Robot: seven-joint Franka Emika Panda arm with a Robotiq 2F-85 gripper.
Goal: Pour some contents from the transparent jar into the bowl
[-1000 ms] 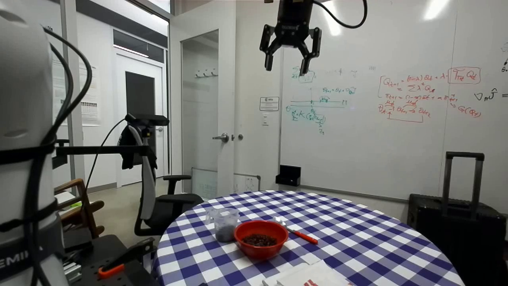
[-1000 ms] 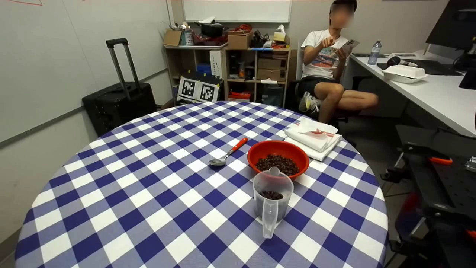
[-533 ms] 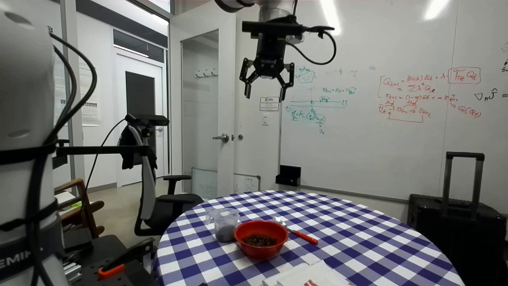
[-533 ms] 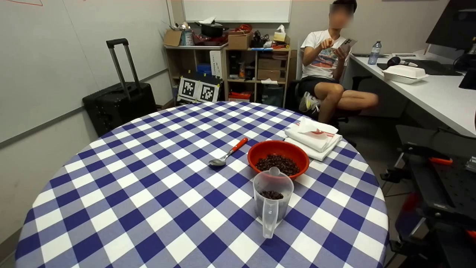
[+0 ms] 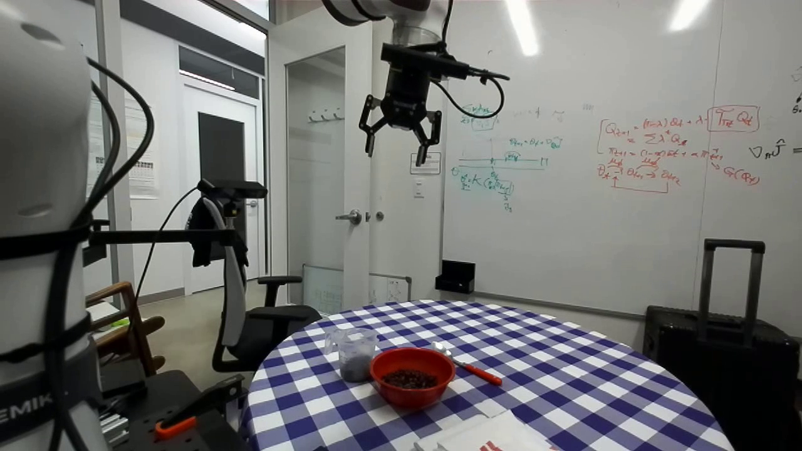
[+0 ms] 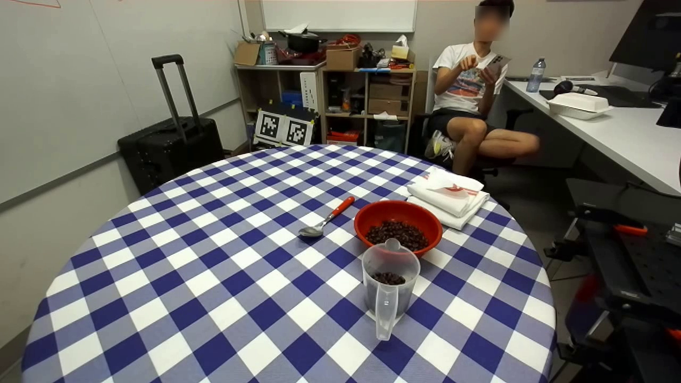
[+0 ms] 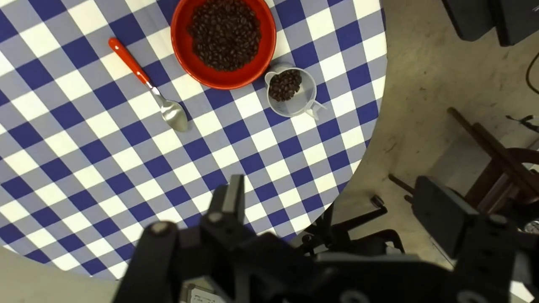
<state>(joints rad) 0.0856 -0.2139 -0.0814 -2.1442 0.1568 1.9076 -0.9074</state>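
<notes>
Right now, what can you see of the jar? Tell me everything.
The jar is clear, slightly cloudy, apparently plastic, open at the top and narrowing toward its base. Dark beans fill its lower part. It stands upright on the checked cloth beside the bowl, its handle pointing away from the bowl and its spout toward it. Whether jar and bowl touch is hard to tell. The open claw hangs well above, clear of it.

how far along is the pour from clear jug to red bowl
Done: the red bowl holds coffee beans, but whether any came from the clear jug can't be told. In hand: nothing; the open gripper hangs high and empty. Left, probably: grasping and tipping the jug, which stands upright with more beans inside.
</notes>
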